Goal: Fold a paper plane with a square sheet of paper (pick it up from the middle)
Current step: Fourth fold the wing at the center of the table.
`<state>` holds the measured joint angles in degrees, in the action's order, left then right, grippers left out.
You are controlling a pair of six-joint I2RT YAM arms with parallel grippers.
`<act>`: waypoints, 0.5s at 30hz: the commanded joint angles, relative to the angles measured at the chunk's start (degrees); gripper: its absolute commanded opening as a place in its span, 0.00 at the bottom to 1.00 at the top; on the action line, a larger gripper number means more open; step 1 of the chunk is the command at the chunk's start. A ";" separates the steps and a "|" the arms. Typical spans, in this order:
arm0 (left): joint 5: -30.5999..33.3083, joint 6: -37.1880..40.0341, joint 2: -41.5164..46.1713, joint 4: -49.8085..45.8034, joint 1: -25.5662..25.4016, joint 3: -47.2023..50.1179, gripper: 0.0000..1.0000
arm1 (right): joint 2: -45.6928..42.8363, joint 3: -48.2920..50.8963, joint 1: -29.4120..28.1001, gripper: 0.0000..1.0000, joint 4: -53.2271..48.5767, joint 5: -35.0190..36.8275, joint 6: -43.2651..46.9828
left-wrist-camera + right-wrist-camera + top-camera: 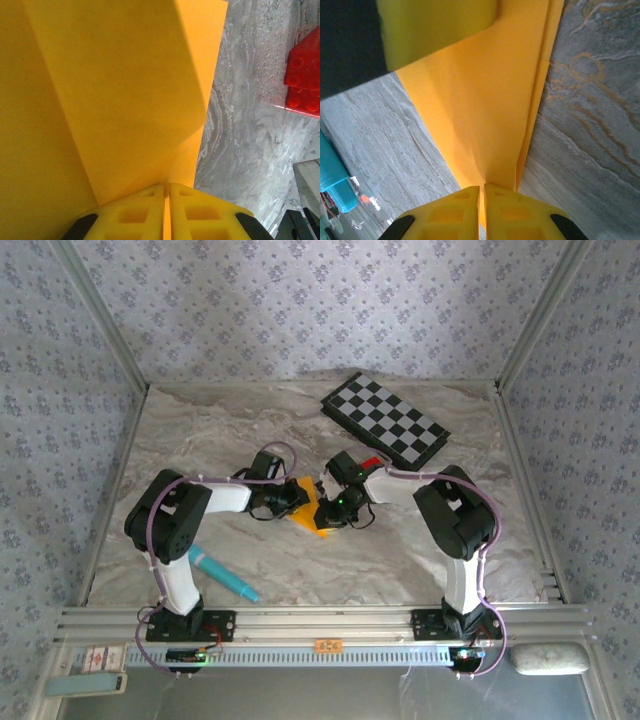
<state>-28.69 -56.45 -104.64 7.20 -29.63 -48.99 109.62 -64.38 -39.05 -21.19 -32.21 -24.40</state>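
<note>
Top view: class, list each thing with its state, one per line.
Paper sheet, folded, pinched from both sides.
Left gripper, fingers shut on paper sheet.
Right gripper, fingers shut on paper sheet.
Checkerboard, flat, untouched.
Red block, flat, untouched.
Teal marker, lying, untouched.

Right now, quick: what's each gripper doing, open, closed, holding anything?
Left gripper: shut on the folded sheet of paper.
Right gripper: shut on the same folded sheet of paper.

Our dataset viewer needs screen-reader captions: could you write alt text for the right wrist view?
The right gripper is shut on a folded orange-yellow paper that stretches up the frame over a grey marbled table. A teal object lies at the lower left edge.
</note>
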 commanded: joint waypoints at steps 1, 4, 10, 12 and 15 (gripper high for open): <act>3.59 0.27 -2.32 -6.41 0.41 0.78 0.11 | 1.55 1.10 -0.55 0.13 -2.67 -0.49 0.50; 4.05 0.12 -2.40 -6.84 0.38 0.78 0.11 | 1.53 1.53 -0.67 0.13 -3.10 -0.66 0.58; 5.08 -0.24 -2.41 -7.62 0.50 1.16 0.11 | -0.08 2.89 -0.93 0.13 -4.10 -1.33 0.72; 5.28 -0.33 -2.41 -7.73 0.45 1.23 0.11 | -0.51 3.59 -0.94 0.12 -4.26 -1.70 0.59; 5.68 -0.33 -2.41 -7.99 0.46 1.26 0.11 | -1.46 4.62 -0.94 0.12 -4.37 -2.17 0.46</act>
<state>-28.25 -56.62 -104.64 7.03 -29.63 -48.99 109.10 -62.37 -39.05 -19.49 -32.88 -24.38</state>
